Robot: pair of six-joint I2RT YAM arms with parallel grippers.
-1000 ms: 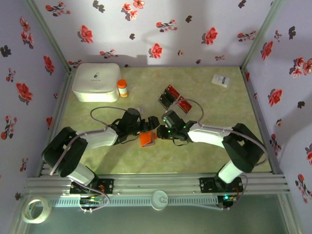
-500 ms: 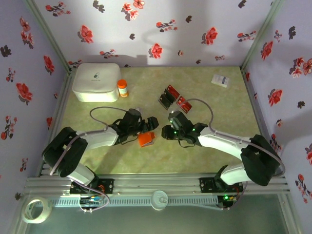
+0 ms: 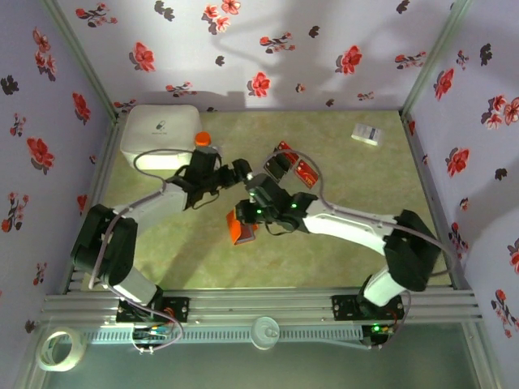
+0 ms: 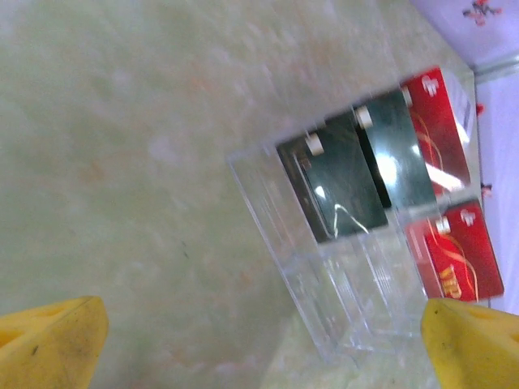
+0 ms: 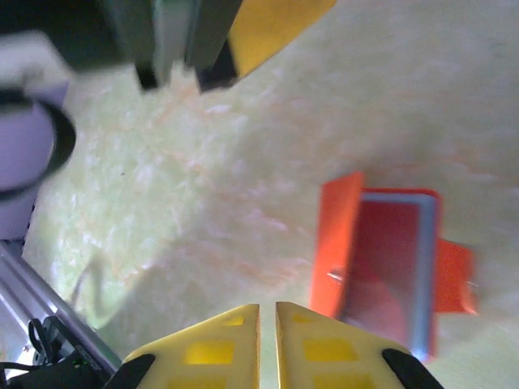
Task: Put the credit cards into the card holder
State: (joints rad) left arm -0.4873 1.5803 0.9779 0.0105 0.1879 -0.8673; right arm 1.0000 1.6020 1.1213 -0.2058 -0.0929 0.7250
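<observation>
Your left pincer (image 4: 259,344): spread wide, empty, beyond holder (image 3: 242,228). Holder: open on table (image 3: 324,267), red inside, bluish-grey edge. Your right pincer (image 5: 259,328): fingers pressed together, nothing between, just beyond holder. Cards (image 4: 340,174): red, black, in clear stand (image 4: 324,284), beyond-right of holder.

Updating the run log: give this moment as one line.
left gripper: open, near red and black credit cards | right gripper: shut, empty, near open orange-red card holder
</observation>
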